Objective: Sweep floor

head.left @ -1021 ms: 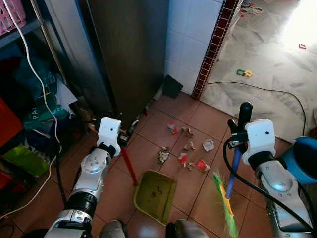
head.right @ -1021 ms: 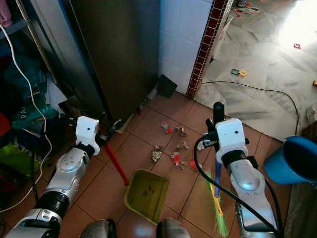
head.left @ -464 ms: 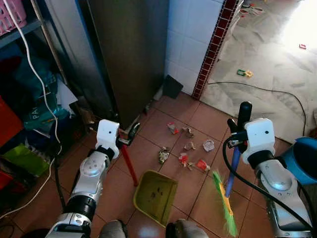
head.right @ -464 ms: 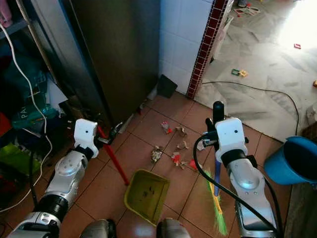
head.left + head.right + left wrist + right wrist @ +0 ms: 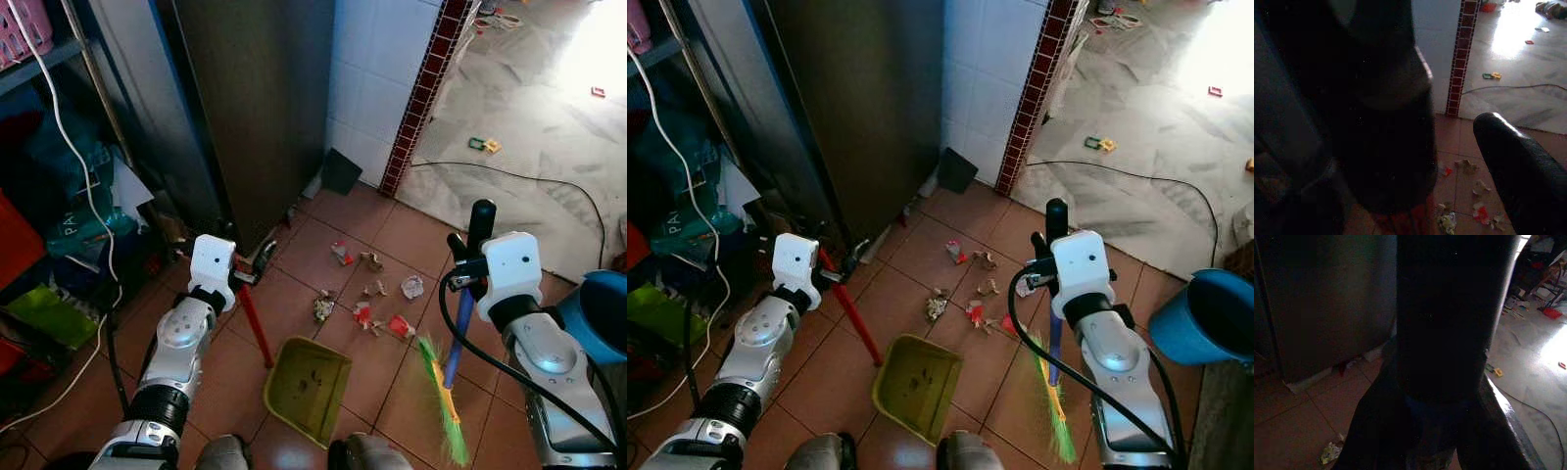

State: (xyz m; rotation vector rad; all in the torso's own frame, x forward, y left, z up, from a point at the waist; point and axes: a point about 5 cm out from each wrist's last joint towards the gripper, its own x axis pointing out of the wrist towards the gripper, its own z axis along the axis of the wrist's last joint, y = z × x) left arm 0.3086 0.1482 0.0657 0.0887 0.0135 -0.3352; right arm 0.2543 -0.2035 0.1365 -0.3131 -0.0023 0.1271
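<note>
while the left hand [image 5: 257, 266] is open around the red handle [image 5: 255, 325] of the yellow-green dustpan [image 5: 308, 386], the pan rests flat on the terracotta tile floor [image 5: 338, 220] just in front of the robot's feet. the right hand [image 5: 462, 262] grips the broom [image 5: 447, 392] high on its blue shaft; the black top end pokes above the fingers, and the green and yellow bristles trail on the tiles beside the pan. scattered litter [image 5: 367, 294] lies between pan and wall, the bits too small to name. a blue bucket [image 5: 598, 315] is cut off at the right edge. both wrist views are mostly dark; the left one makes out one black finger [image 5: 1518, 171] and faint litter beyond.
</note>
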